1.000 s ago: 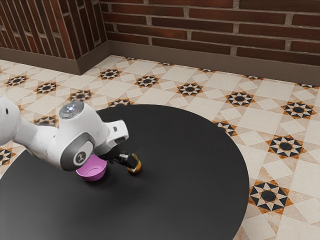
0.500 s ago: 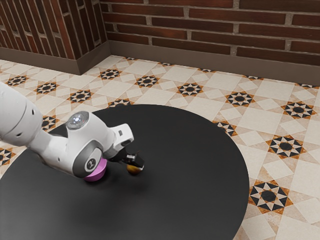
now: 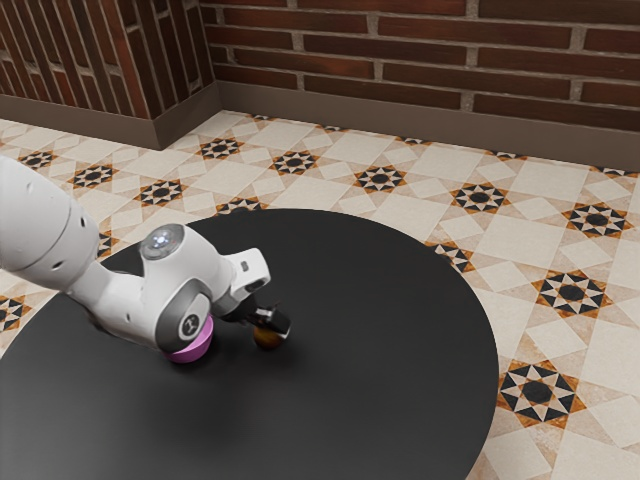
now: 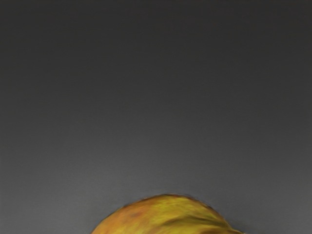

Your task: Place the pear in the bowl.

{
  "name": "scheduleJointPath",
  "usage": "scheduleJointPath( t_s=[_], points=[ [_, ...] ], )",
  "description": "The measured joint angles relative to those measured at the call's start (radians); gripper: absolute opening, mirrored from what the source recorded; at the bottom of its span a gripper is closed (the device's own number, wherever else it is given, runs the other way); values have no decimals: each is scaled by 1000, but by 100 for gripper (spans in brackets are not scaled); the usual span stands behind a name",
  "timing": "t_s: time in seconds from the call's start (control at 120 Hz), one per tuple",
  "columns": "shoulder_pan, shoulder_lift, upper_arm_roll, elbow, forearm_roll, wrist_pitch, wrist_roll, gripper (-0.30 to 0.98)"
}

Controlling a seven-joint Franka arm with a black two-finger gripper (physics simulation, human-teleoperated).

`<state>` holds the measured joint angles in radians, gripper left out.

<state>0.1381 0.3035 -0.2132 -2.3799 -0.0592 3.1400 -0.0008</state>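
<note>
Landmark: the pink bowl (image 3: 193,350). It is set on the black round table (image 3: 390,390) and partly covered by the white arm (image 3: 182,290), which is extended over it from the exterior view's left. Part of the bowl's rim and outer wall is left exposed below the arm.

The pear (image 3: 266,341) is located outside the bowl, near it, toward the exterior view's right. A strip of dark tabletop is seen between the two, so no contact is made. The pear's upper part is hidden by the black gripper (image 3: 274,328); orange-brown skin is exposed below.

The gripper is held at the pear, also to the exterior view's right of the bowl, and is tilted. Whether it is spread or pinching the pear cannot be told. Whether the pear is rested on the tabletop or slightly raised cannot be told either.

In the wrist view, a rounded part of the pear is seen close to the hand, mottled yellow and orange, with a darker crease. The dark tabletop is seen behind it.

Past the bowl and the table edge, the patterned tile floor (image 3: 335,188) is seen, backed by the brick wall (image 3: 430,48).
</note>
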Motion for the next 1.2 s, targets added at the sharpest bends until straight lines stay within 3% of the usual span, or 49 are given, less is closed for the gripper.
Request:
scheduleJointPath(
  t_s=[0.5, 0.842, 1.2],
  points=[
    [-4, 36, -2, 22, -2, 1, 27, 68],
    [-3, 38, -2, 22, -5, -2, 35, 48],
    [-2, 39, -2, 22, -9, -14, 39, 39]
  ],
)
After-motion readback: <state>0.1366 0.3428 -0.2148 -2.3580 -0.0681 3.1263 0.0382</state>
